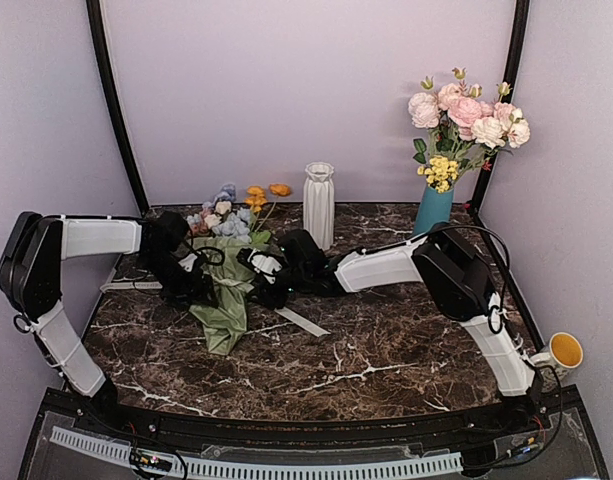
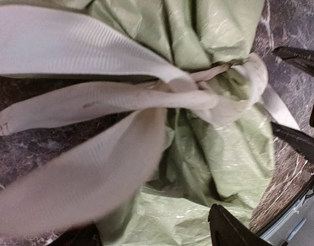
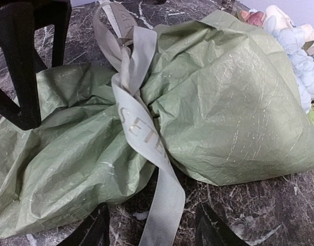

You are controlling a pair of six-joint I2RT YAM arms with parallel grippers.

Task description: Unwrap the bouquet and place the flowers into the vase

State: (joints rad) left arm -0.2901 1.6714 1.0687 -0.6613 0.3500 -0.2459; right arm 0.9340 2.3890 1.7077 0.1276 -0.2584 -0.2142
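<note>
The bouquet (image 1: 226, 285) lies on the marble table, its green paper (image 3: 223, 102) still tied with a cream ribbon (image 3: 141, 133); the flowers (image 1: 229, 210) point toward the back wall. The white ribbed vase (image 1: 319, 205) stands upright behind it. My left gripper (image 2: 157, 237) hovers open over the paper just below the ribbon knot (image 2: 208, 95), with a blurred ribbon loop in front of it. My right gripper (image 3: 154, 233) is open on the bouquet's right side, and a ribbon tail (image 3: 164, 215) runs between its fingers, not pinched.
A teal vase (image 1: 433, 208) with pink roses stands at the back right. A cup (image 1: 564, 351) with a yellow inside sits at the table's right edge. A loose ribbon end (image 1: 301, 322) lies on the marble right of the bouquet.
</note>
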